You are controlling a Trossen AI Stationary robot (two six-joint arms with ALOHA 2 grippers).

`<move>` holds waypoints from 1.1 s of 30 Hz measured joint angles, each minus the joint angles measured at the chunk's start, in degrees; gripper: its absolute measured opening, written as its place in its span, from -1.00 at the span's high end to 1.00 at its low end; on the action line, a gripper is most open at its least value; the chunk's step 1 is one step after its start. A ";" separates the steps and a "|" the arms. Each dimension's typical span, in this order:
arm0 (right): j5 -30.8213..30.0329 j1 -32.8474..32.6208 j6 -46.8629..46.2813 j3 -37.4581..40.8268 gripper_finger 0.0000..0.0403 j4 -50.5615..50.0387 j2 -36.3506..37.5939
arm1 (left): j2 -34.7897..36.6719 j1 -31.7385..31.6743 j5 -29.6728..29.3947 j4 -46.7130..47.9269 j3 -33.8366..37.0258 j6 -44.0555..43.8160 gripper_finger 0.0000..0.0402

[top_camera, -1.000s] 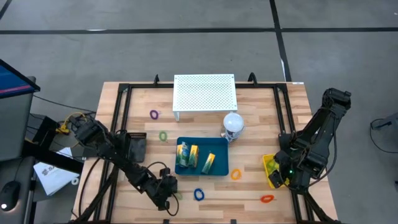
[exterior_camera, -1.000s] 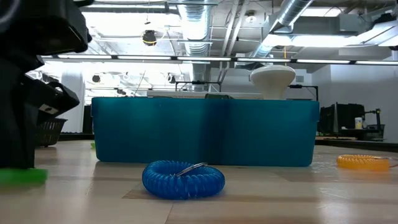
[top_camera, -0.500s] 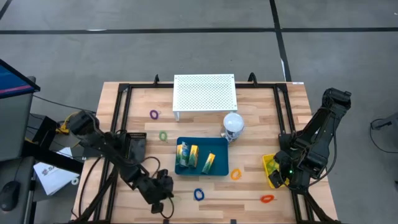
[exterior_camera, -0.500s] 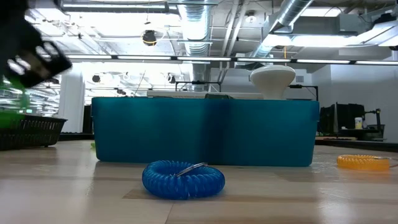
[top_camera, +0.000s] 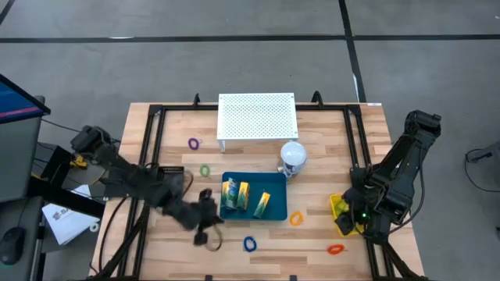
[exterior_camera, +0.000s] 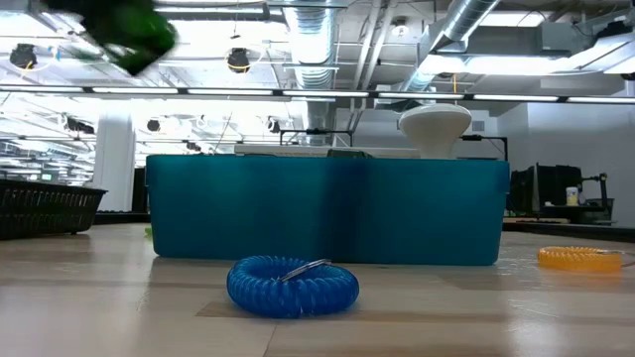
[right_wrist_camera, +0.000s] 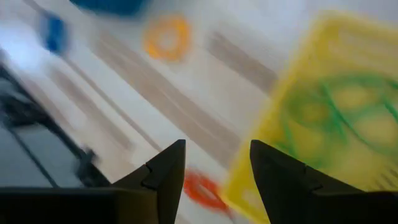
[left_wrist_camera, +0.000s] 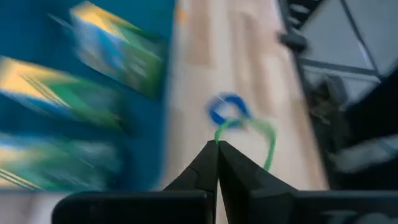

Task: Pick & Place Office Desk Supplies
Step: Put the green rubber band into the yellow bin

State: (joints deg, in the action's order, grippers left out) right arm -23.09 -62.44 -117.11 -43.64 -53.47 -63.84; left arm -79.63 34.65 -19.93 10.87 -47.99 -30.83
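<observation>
My left gripper (top_camera: 209,232) has lifted off the table since half a second ago and swung toward the blue tray (top_camera: 254,216); in the low view it is now only a green blur at the top left, where before it sat lower. Its jaws are pressed together, pinching a green loop (left_wrist_camera: 249,132) that dangles from the tips. Below it on the table I see the blue loop (left_wrist_camera: 227,109), just beside the tray's near wall. The packets (top_camera: 244,197) lie inside the tray. Further right, the orange loop (top_camera: 297,219) sits beside the tray and the red loop (top_camera: 335,250) near the table's front edge. My right gripper (right_wrist_camera: 214,165) has moved slightly: jaws spread, holding nothing, hanging over the edge of the yellow basket.
</observation>
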 joint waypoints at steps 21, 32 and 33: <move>-10.39 5.25 5.11 0.02 0.12 0.76 -0.17 | -0.72 -28.33 8.01 -19.74 -6.87 20.27 1.00; -13.16 5.23 5.22 0.02 0.12 0.75 -0.17 | -0.73 -28.22 8.10 -19.63 -6.86 19.95 1.00; -14.44 5.29 5.23 0.02 0.12 1.17 -0.17 | -0.73 -28.22 8.10 -19.65 -6.86 19.94 1.00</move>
State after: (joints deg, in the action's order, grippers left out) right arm -37.53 -57.15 -111.89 -43.62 -52.31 -64.01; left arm -80.36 6.44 -11.84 -8.78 -54.85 -10.90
